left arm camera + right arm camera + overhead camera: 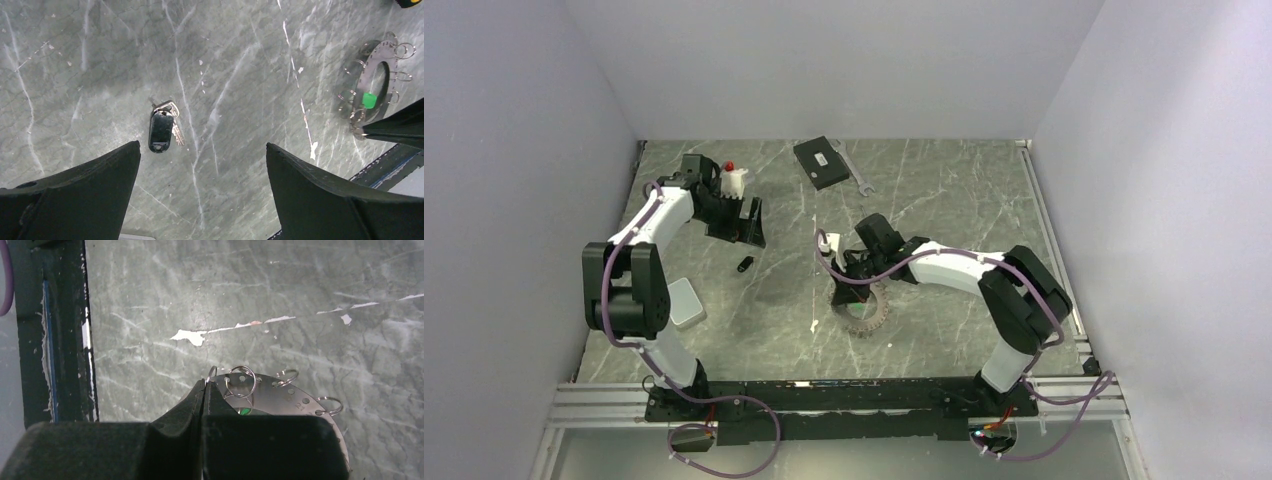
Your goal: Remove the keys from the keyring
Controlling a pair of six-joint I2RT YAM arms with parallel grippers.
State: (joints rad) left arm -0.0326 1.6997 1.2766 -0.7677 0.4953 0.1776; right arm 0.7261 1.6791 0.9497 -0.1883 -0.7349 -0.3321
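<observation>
Fringing the flat perforated metal keyring (281, 397) are thin wire loops (240, 381).

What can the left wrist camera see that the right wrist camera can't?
Only the left wrist view: a black fob with keys lying alone on the table, framed by the wide-apart fingers of the left gripper. Only the right wrist view: the holes along the keyring's edge. Both: the right gripper's fingertips pressed together, a small wire ring at their tips, the keyring, its green tag and the marbled table.
</observation>
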